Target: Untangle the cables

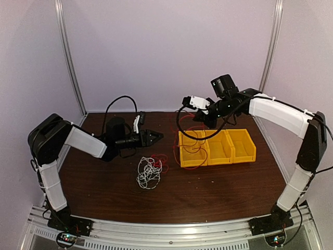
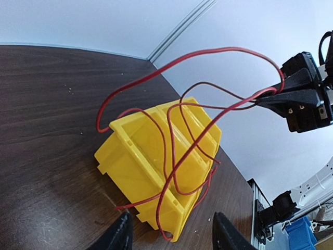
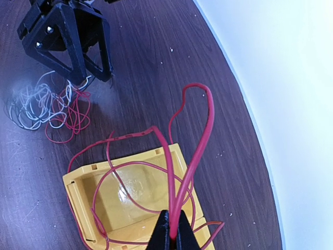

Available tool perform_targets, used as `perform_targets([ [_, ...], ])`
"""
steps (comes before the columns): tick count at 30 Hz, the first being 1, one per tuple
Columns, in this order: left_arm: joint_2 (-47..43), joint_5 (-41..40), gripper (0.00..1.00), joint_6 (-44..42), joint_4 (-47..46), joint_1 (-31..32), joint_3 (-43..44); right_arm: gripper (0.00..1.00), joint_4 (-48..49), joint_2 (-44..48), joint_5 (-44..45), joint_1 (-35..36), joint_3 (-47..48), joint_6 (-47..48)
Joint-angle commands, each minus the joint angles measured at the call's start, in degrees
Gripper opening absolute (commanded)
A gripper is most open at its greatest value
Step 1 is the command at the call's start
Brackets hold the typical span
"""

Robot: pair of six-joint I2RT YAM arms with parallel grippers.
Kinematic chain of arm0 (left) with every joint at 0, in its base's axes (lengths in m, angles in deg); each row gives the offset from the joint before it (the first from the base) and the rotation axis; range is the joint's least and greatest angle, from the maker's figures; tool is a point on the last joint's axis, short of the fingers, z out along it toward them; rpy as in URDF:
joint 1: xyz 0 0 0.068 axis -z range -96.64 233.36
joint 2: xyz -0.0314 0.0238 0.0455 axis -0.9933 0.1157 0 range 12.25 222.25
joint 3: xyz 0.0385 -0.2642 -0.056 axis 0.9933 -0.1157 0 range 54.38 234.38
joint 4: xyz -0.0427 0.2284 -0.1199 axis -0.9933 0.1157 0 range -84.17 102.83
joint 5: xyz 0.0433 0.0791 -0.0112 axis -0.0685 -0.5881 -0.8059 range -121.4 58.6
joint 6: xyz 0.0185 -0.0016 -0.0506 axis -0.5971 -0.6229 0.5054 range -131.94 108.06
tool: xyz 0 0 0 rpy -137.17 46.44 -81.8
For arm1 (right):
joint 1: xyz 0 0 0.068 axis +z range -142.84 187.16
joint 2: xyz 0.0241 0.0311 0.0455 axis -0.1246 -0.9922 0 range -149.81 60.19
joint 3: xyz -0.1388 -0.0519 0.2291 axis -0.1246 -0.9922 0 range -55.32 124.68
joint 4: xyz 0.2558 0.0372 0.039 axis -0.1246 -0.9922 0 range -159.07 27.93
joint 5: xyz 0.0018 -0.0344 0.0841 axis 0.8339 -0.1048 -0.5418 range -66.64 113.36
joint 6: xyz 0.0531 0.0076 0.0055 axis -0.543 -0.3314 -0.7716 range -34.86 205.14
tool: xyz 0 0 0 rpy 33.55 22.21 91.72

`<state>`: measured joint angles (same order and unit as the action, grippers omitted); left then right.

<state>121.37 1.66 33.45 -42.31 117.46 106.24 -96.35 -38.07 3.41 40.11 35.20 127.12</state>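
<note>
**Near edge.** My two arms are rising from their bases at the front of the dark wooden table [image 1: 104, 198].

**Middle of the table.** The white cable [image 1: 147, 174] is lying on the table in a small heap of loose loops, left of centre. Several loops of the red cable [image 3: 200, 140] are lying against the heap's right side, touching it and partly interlaced with it.

**Left arm.** I am reaching my left gripper [image 1: 155, 137] low over the table just behind this heap. Its jaws are standing apart and are gripping nothing. Neither fingertip is brushing a white strand.

**Right of the heap.** A row of three yellow bins [image 1: 242, 146] is standing on the table with the open tops facing up. More red cable, separate from the heap, is running over the rim of the leftmost bin, and is coiling in loose turns inside that compartment. Some turns are also spilling over its walls.

**Right arm.** I am holding my right gripper [image 3: 171, 224] raised above the far left corner of the bins. Its jaws are pressed together on the red cable. From the pinch a loop is arching out sideways and drooping, and the remaining strands are hanging down into the bin.

**Far side.** Pale walls are closing off the table behind both arms.
</note>
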Motion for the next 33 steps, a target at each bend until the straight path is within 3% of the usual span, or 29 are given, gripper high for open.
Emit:
perform_targets([
  [1,0.3,0.6,0.53,-0.4,-0.8,0.0,-0.4,0.00,1.5,0.8,-1.0,-1.6,-2.7,-2.7],
  [13,2.8,-0.5,0.53,0.1,-1.0,2.0,1.1,0.00,2.6,7.1,-4.9,-3.9,3.0,-6.1],
  [33,5.3,2.8,0.53,-1.3,-3.7,6.8,6.4,0.00,0.0,8.4,1.5,-3.9,14.8,-10.9],
])
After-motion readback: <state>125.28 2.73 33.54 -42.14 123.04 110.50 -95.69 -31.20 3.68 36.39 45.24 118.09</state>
